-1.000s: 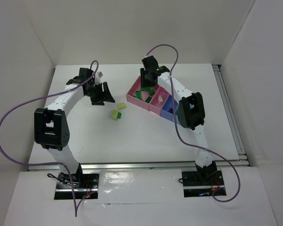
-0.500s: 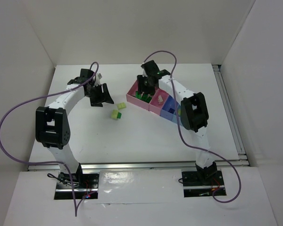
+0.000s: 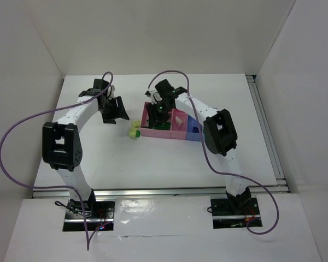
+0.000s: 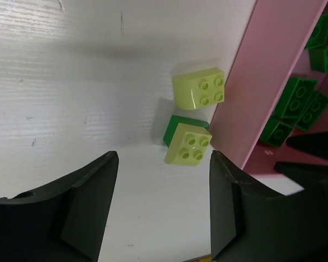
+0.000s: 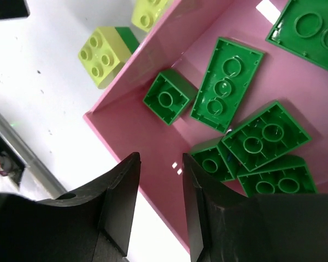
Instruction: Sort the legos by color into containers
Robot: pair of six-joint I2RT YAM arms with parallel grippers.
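Left claw point(image 4: 161, 218) hangs wide open and empty above the white bench point(image 4: 71, 82), near two yellow-green legos point(image 4: 199, 88) resting against the outside wall of the wide pink container point(image 4: 262, 82). Right claw point(image 5: 159, 213), narrowly parted and empty, is over the inside of that container; dark green legos point(image 5: 227, 84) lie inside

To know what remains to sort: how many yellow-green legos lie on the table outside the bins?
2. One yellow-green lego lies beside the outer wall of the pink bin; the other sits just beside it, touching a green brick. More may be hidden.
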